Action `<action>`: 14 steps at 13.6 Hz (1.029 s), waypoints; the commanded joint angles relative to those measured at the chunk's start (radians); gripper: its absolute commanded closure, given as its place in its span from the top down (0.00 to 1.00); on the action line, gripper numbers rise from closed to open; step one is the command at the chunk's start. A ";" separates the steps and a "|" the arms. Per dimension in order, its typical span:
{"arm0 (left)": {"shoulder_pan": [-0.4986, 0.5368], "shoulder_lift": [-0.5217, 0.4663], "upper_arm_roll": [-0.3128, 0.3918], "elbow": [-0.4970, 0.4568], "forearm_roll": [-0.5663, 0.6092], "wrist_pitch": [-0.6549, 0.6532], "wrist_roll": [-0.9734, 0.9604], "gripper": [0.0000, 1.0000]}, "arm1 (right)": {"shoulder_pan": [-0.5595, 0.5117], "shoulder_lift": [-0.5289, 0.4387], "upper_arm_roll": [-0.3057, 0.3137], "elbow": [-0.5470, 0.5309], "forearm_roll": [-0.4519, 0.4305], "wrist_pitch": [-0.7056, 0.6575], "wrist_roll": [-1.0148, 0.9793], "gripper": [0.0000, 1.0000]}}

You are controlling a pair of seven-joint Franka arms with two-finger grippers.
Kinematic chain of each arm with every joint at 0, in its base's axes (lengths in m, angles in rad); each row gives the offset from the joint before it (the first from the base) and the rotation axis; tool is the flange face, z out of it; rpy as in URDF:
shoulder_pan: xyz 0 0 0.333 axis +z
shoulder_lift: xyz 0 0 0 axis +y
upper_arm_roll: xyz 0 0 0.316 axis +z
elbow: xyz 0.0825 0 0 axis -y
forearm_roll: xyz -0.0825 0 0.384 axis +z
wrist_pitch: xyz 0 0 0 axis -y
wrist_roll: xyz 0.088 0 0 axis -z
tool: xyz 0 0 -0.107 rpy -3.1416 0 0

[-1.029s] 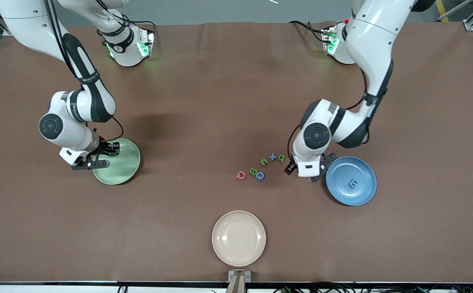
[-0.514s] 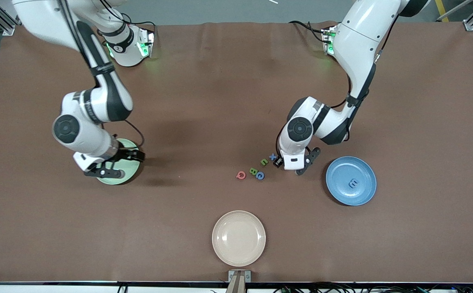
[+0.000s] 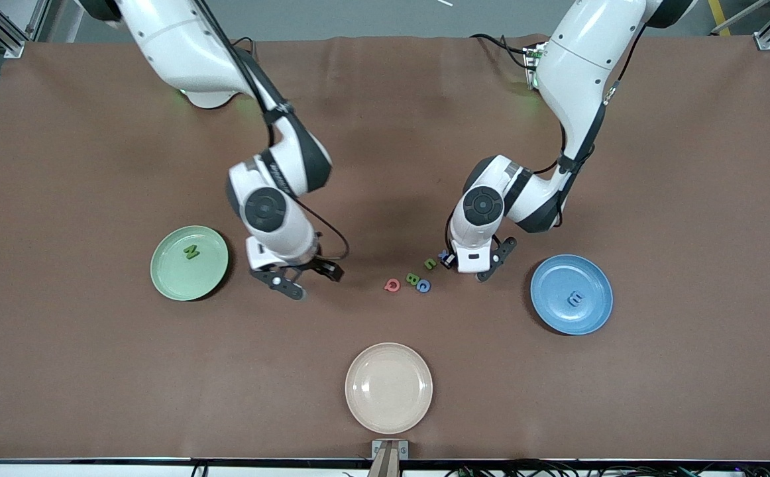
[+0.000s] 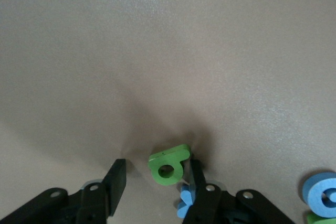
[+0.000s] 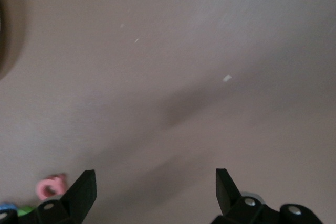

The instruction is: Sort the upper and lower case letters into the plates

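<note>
Movement marks both arms since a second ago. The right gripper [image 3: 302, 278], which hung over the mint green plate [image 3: 166, 281] then, is now over bare table between that plate and the cluster of letters, its fingers spread wide and empty. The plate now shows a green N [image 3: 191, 252] lying in it.

The left gripper [image 3: 468, 264] has shifted from the blue plate's [image 3: 597, 318] rim toward the letters. In the left wrist view its fingers straddle a green lowercase b [image 4: 169, 164] on the table, one finger [image 4: 197, 179] touching the piece, the other standing a little apart from it, so the jaws are partly closed but not yet clamped. A blue x [image 4: 185, 203] lies just beside that touching finger.

A blue m [image 3: 576, 299] rests in the blue plate as before. The green n [image 3: 430, 264], green B [image 3: 413, 279], blue G [image 3: 423, 285] and pink-red Q [image 3: 391, 285] lie unchanged on the table between the two grippers. The cream plate [image 3: 358, 411] sits nearest the front camera, where it was.
</note>
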 commanded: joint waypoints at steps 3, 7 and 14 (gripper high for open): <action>0.011 -0.005 0.007 0.000 0.014 0.018 -0.001 0.00 | 0.079 0.297 -0.010 0.404 -0.001 -0.063 0.350 1.00; 0.117 -0.047 0.050 0.095 0.055 -0.077 0.114 0.00 | 0.101 0.382 -0.009 0.483 -0.001 0.002 0.435 1.00; 0.351 -0.068 0.049 0.126 0.060 -0.208 0.536 0.01 | 0.104 0.418 0.028 0.507 0.001 0.014 0.547 0.89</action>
